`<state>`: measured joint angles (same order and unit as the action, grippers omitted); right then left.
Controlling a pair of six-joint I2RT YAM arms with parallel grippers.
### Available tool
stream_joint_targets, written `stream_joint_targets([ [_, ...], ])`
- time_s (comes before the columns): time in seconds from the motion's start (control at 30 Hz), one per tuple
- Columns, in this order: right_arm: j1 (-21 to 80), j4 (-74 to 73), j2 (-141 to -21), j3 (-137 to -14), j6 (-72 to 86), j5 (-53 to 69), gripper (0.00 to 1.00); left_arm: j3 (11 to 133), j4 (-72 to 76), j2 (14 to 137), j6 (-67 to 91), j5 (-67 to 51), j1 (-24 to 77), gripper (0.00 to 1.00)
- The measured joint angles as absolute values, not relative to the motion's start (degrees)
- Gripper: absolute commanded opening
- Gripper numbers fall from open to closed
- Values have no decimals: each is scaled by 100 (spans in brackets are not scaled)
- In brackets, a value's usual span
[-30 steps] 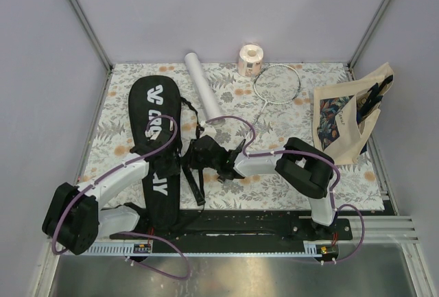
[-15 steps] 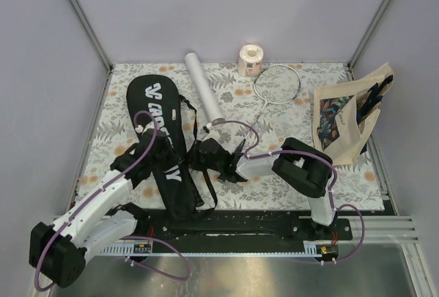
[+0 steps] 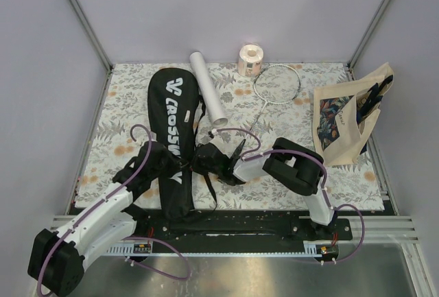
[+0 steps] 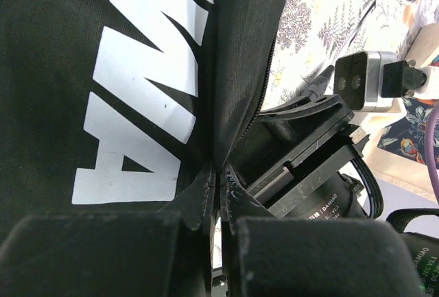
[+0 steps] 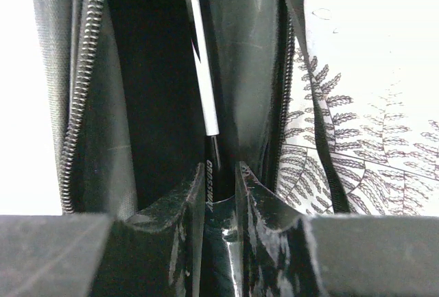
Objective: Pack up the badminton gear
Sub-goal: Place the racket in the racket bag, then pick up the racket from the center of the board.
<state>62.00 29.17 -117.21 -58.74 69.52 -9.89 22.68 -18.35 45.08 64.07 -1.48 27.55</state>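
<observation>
The bag [image 3: 173, 115] lies lengthwise on the floral worktop [image 3: 302, 173], with "CROSSWAY" in white capitals along its top. The left end effector [image 4: 218, 182] is pinched tight on a fold of the bag's edge near its narrow end. Beside it, the right end effector [image 5: 221, 180] narrowly grips a racket [image 5: 203, 70] by its black handle, also lettered "CROSSWAY", and the silver shaft runs into the unzipped bag. The tube [image 3: 208, 88] lies just right of the bag's wide end. The other racket [image 3: 277, 81] is farther right.
</observation>
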Motion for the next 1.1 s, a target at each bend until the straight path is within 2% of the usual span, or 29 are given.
stream_joint_targets([
  [0.13,6211,3061,-11876,-5929,7094,-993,30,2209,-1756,4582,6464,-58,2740,0],
  [0.3,6195,3089,-11863,-5955,6707,-961,54,2314,-1831,4880,6427,154,2735,0],
  [0.37,6149,2902,-11699,-5944,6370,-961,59,2436,-1903,4943,6412,242,2735,0],
  [0.63,6023,1625,-10261,-5435,5631,-956,63,2519,-2025,5166,6344,215,2818,0],
  [0.8,5555,1175,-9452,-5319,5470,-1024,63,2259,-2008,5369,6289,73,2842,0],
  [1.1,4112,-235,-9395,-5448,5448,-1559,62,2246,-1903,5389,6038,-126,2842,0],
])
